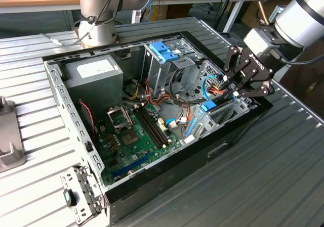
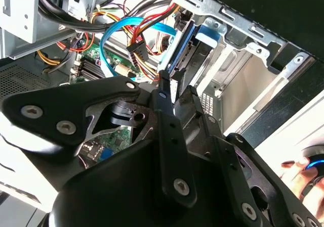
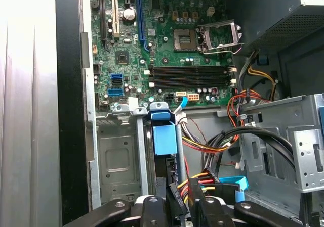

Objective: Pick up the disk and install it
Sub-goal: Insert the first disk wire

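The pincer (image 1: 234,89) is part open around the upright disk (image 1: 216,103) inside the open computer case (image 1: 152,179) on a ribbed metal table (image 1: 263,186).

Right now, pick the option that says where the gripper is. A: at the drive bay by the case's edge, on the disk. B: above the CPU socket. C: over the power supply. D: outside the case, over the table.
A: in the exterior view the gripper sits at the drive bay by the case's edge, part open around the blue-framed disk.
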`<state>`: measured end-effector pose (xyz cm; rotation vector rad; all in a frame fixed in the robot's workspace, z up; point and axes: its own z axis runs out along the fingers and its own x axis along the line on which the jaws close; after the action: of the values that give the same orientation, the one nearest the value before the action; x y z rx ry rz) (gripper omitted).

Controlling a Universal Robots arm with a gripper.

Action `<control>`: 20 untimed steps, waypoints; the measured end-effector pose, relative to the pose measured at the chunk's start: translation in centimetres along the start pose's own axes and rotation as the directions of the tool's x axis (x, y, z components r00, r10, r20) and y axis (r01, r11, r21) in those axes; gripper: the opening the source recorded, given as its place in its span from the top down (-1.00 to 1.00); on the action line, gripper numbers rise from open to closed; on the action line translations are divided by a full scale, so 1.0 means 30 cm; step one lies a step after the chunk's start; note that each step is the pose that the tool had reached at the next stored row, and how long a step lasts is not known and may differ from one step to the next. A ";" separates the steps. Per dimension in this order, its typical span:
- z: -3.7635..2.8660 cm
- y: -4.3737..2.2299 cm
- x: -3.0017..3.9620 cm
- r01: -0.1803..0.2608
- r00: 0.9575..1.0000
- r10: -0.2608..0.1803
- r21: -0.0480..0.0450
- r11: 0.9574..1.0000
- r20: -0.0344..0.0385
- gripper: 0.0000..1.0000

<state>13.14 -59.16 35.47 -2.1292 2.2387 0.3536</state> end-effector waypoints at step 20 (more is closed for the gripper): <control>0.001 0.001 0.000 -0.004 1.000 0.004 0.002 1.000 -0.026 0.67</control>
<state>13.11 -59.17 35.45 -2.1415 2.2559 0.3260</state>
